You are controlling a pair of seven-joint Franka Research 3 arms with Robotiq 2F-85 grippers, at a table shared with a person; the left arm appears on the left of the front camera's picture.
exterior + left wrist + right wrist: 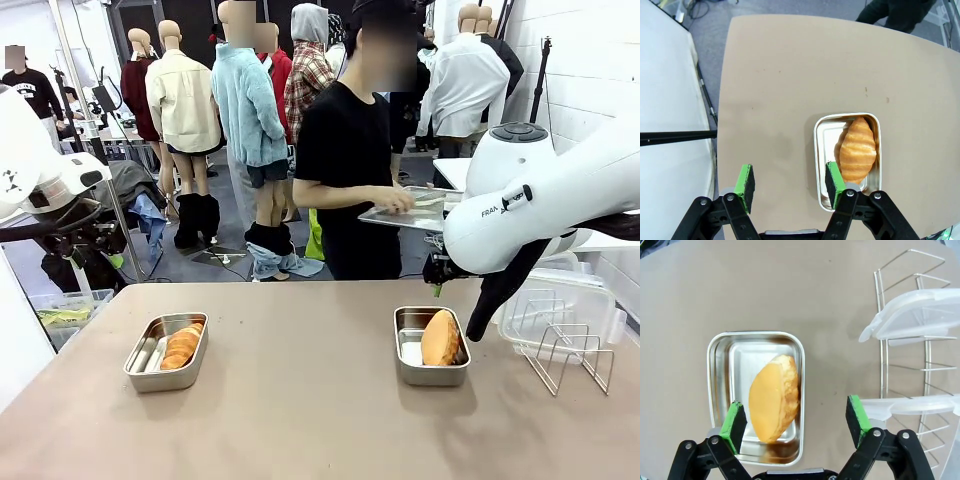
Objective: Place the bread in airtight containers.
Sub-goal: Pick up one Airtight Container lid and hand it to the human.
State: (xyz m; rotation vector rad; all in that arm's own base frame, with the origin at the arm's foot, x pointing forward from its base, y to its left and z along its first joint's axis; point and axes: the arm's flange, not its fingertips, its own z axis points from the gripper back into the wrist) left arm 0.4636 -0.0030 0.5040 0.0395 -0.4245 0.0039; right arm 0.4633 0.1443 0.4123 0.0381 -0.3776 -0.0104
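Note:
Two steel containers stand on the tan table, both without lids. The left container (140, 368) (818, 150) holds the ridged croissant-like bread (182, 345) (857, 149). In the right container (408, 322) (720, 365) lies the smooth oval bun (441, 338) (774, 397). My left gripper (789, 186) hovers open above the table, one green pad (834, 183) over that pan's rim, nothing between the fingers. High over the bun pan my right gripper (795, 422) is open and empty, its fingers straddling the bun's near end.
A wire rack (570, 350) (900, 355) at the table's right carries two clear lids (560, 300) (920, 315). At the far side a person in black holds a flat steel tray (410, 212). My right arm's white joint (510, 215) hangs above the right pan.

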